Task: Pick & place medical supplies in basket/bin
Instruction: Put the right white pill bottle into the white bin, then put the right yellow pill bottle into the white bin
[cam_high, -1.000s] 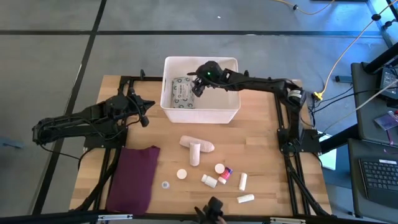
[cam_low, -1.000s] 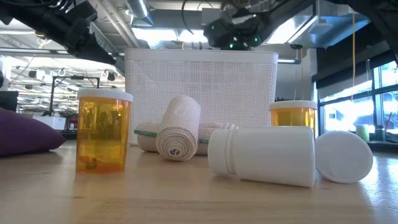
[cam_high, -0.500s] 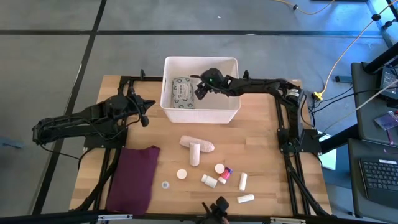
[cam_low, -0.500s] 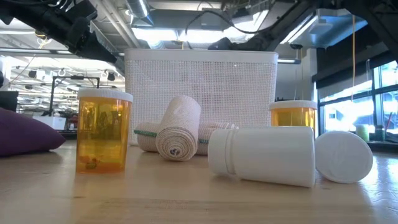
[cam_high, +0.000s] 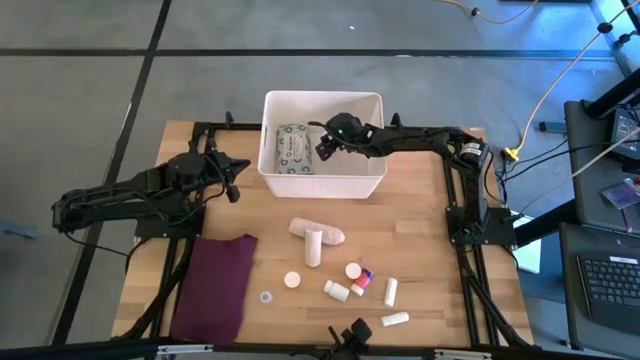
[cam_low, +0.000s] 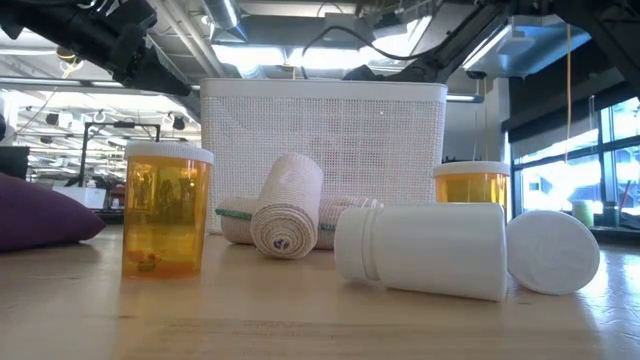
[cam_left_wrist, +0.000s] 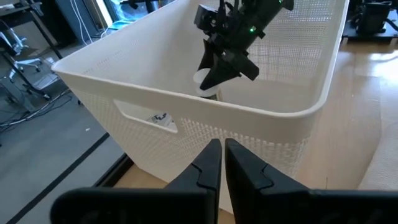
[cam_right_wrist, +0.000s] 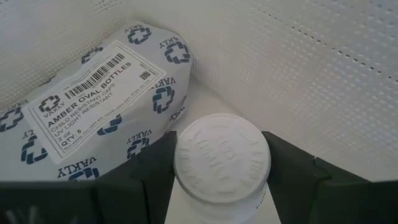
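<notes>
Inside bin (cam_high: 372, 182), white-capped bottle (cam_right_wrist: 222, 163) gripped between right gripper (cam_high: 327, 147) fingers, printed packet (cam_right_wrist: 99, 112) beside; release needed next. Left gripper (cam_left_wrist: 219, 163) fingers closed, empty.

Basket (cam_left_wrist: 186, 118) white perforated plastic; table (cam_high: 420, 240) pale wood planks; packet (cam_right_wrist: 106, 106) printed paper label; cloth (cam_high: 215, 285) matt maroon.

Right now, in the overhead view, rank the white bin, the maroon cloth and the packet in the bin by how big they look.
1. White bin, largest.
2. Maroon cloth, clearly smaller.
3. Printed packet, smallest by far.
</notes>
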